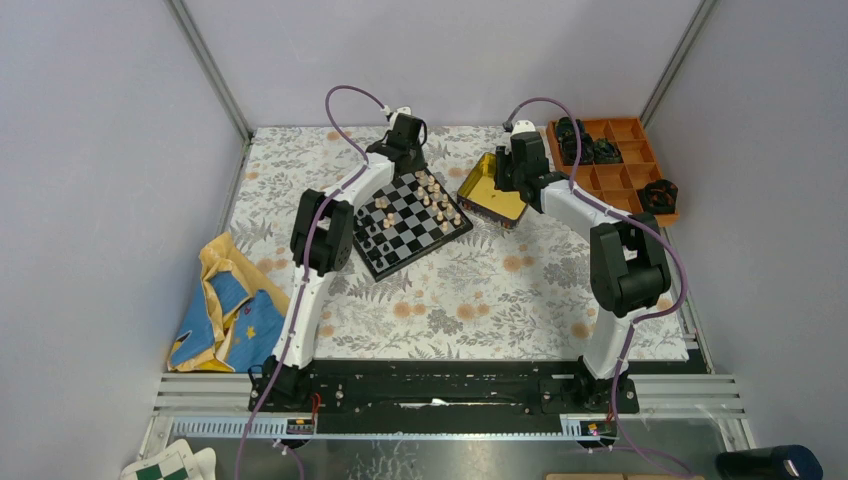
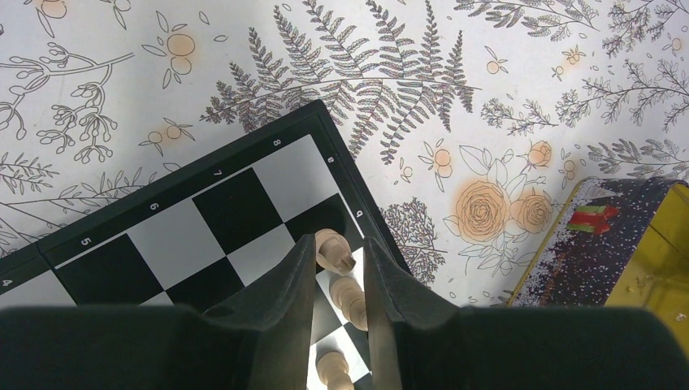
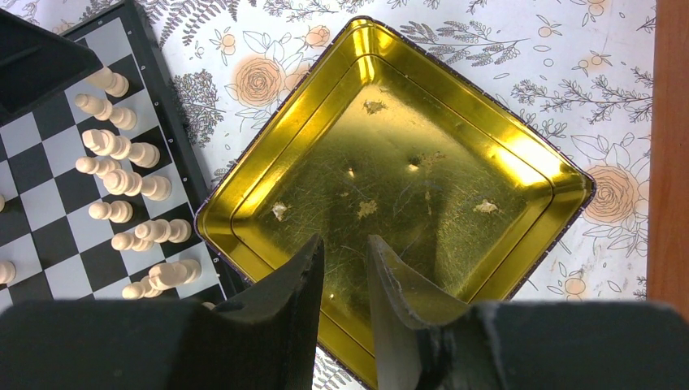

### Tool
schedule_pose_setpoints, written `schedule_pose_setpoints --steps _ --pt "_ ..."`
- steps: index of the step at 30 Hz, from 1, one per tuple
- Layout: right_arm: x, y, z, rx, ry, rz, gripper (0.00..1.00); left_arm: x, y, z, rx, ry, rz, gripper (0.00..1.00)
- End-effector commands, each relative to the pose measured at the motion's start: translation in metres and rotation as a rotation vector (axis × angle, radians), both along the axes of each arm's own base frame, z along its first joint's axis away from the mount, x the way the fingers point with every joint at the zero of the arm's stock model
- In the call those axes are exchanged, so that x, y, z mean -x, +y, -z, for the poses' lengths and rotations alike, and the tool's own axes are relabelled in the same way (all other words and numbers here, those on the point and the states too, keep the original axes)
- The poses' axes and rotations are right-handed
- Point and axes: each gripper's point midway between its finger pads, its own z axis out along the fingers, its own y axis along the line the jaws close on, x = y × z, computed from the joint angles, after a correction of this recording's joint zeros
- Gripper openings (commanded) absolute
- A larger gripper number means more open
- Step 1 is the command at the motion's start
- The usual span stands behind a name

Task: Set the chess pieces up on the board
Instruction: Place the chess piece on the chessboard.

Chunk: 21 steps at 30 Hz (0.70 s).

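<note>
A desk (image 1: pixel 480 300) covered with a white cloth printed with grey ferns and orange flowers fills the workspace. Two white-and-black arms reach over it, the left arm (image 1: pixel 320 250) to the board and the right arm (image 1: pixel 610 260) to the tin.

A crumpled yellow-and-blue cloth (image 1: pixel 225 310) lies at the desk's left edge. An orange-brown wooden compartment tray (image 1: pixel 612 172) holding bulky black objects sits at the far right corner.

The small square black-and-grey checkered chessboard with a black rim (image 1: pixel 405 225) lies flat at mid-desk, turned cornerwise. Just beside its right edge is a shiny gold rectangular tin (image 3: pixel 406 162), open and upward-facing.

The light tan wooden chess pieces (image 1: pixel 440 205) stand in two rows along the board edge nearest the tin. The black chess pieces (image 1: pixel 368 235) stand along the opposite edge, partly hidden by the left arm.

The left end effector (image 2: pixel 340 244) points down over the board's far corner. Its fingers are slightly apart on either side of one tan piece (image 2: pixel 335 250) standing on a square, with a sliver of space showing beside the right finger. More tan pieces line up below it between the fingers.

The right end effector (image 3: pixel 345 242) hangs above the inside of the tin, its fingers a little apart with nothing between them.
</note>
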Motion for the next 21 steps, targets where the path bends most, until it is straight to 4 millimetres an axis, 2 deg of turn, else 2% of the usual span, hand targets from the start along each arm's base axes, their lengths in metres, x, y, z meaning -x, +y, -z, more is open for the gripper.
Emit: schedule_pose_setpoints --steps 1,6,10,14,19,21 --pt "-0.01 0.001 -0.028 -0.022 -0.064 0.002 0.33 -0.016 0.002 -0.022 0.017 -0.073 -0.017 0.35" --pt "-0.01 0.0 -0.035 -0.021 -0.078 0.0 0.33 -0.019 0.002 -0.034 0.025 -0.096 -0.024 0.36" --pt "-0.008 0.002 -0.046 -0.03 -0.092 -0.012 0.33 -0.022 0.001 -0.054 0.042 -0.131 -0.032 0.37" --pt "-0.002 0.005 -0.058 -0.043 -0.107 -0.032 0.28 -0.021 0.003 -0.074 0.05 -0.162 -0.041 0.37" --pt "0.013 0.019 -0.067 -0.049 -0.108 -0.078 0.22 -0.014 0.008 -0.099 0.056 -0.204 -0.05 0.4" --pt "0.024 0.028 -0.063 -0.043 -0.074 -0.108 0.18 -0.01 0.01 -0.11 0.059 -0.219 -0.056 0.41"
